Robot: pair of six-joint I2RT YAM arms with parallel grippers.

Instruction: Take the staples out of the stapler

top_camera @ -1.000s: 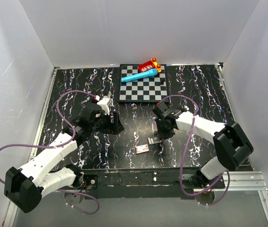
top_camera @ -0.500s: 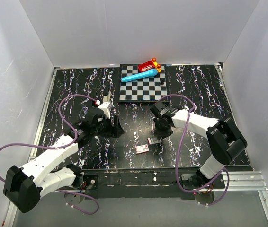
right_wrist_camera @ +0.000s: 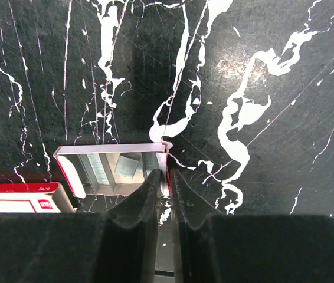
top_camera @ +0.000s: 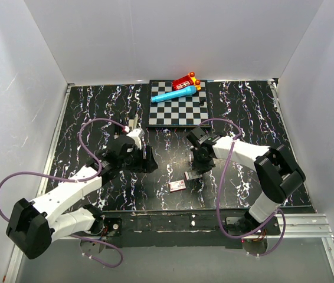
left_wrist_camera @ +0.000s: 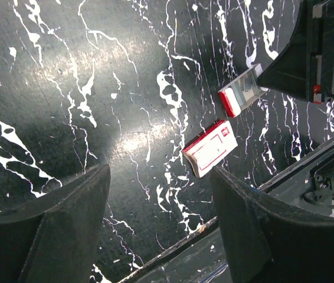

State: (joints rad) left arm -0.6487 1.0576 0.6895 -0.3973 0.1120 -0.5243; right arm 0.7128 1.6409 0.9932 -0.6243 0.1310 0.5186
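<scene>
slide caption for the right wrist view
The right hand pinches the end wall of an open box, a closed red-and-white box beside it, on a marbled table.

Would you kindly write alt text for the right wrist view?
The right gripper pinches the end wall of an open red-edged tray holding what look like grey staples, on a black marbled table. A white-and-red box lies at lower left.

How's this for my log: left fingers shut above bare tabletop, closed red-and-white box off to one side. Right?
Not quite: the left wrist view shows the left fingers wide open. They are above bare tabletop, the closed red-and-white box off to one side.
</scene>
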